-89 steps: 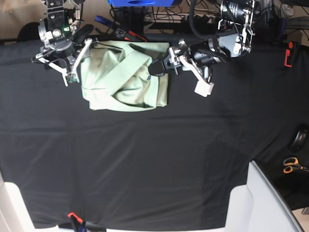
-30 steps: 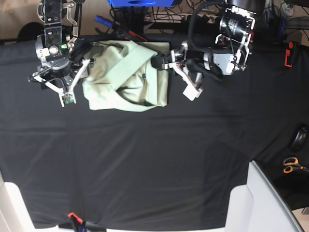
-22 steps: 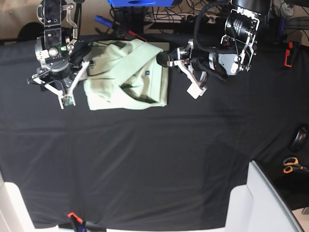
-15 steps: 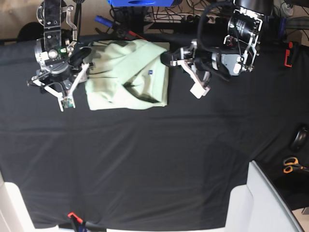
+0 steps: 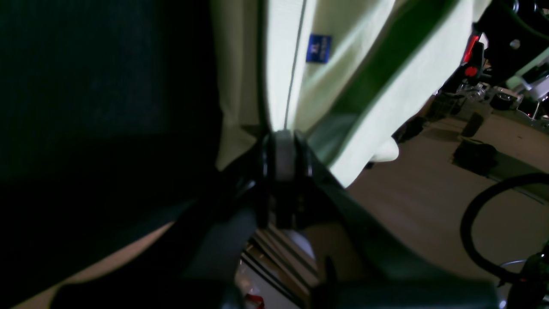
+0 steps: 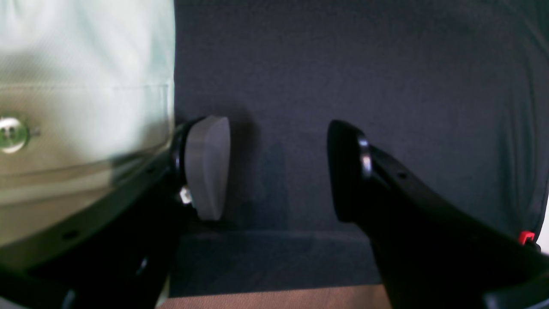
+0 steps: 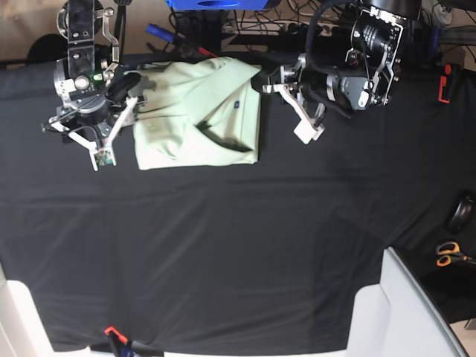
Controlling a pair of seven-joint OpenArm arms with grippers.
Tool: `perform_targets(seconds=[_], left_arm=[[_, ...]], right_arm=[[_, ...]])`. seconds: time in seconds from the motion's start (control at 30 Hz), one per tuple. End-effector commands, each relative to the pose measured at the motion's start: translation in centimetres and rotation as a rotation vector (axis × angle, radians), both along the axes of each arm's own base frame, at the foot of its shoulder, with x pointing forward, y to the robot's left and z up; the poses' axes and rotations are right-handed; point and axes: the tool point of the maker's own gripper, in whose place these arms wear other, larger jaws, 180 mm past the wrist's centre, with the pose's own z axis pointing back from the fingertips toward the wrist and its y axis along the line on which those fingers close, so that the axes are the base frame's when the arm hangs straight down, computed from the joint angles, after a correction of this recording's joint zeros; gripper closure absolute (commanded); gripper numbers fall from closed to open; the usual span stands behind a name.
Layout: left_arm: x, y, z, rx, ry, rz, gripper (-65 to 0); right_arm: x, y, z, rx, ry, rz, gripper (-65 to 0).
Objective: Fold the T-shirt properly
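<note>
At the table's far edge, the left gripper (image 5: 281,148) pinches the T-shirt (image 7: 197,115) hem, likely to fold it. Beside its other edge, the right gripper (image 6: 274,171) hangs open, empty.

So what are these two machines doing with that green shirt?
They are folding it. The T-shirt lies partly folded at the far end of the black table cloth. The left gripper is shut on the shirt's edge, pinching the fabric. The right gripper is open and holds nothing, hovering beside the shirt's other side.
</note>
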Motion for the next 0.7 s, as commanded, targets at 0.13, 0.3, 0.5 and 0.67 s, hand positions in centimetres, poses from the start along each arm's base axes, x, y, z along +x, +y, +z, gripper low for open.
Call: perform_targets(seconds=[0.13,0.3,0.5,0.67], left_arm=[[0.5,-0.3,0.8,-0.019,-0.022,-0.006,-5.0],[1.5,-0.4,2.3,-0.023,-0.082,-0.016,-17.8],[1.2,-0.1,3.3,-0.013,-0.113,-0.037,-19.8],[2.5,-0.3,6.0,-0.108,-0.161,0.023,-30.4]], right_arm=[[0.7,-0.1,0.7,-0.004,-0.035,0.0,-35.0],[0.6,-0.1,0.7,-0.004,-0.032,-0.001,-35.0],[0.6,0.0,0.7,-0.003,-0.032,0.002,-35.0],[0.7,0.2,0.7,-0.002,-0.032,0.006,-35.0]])
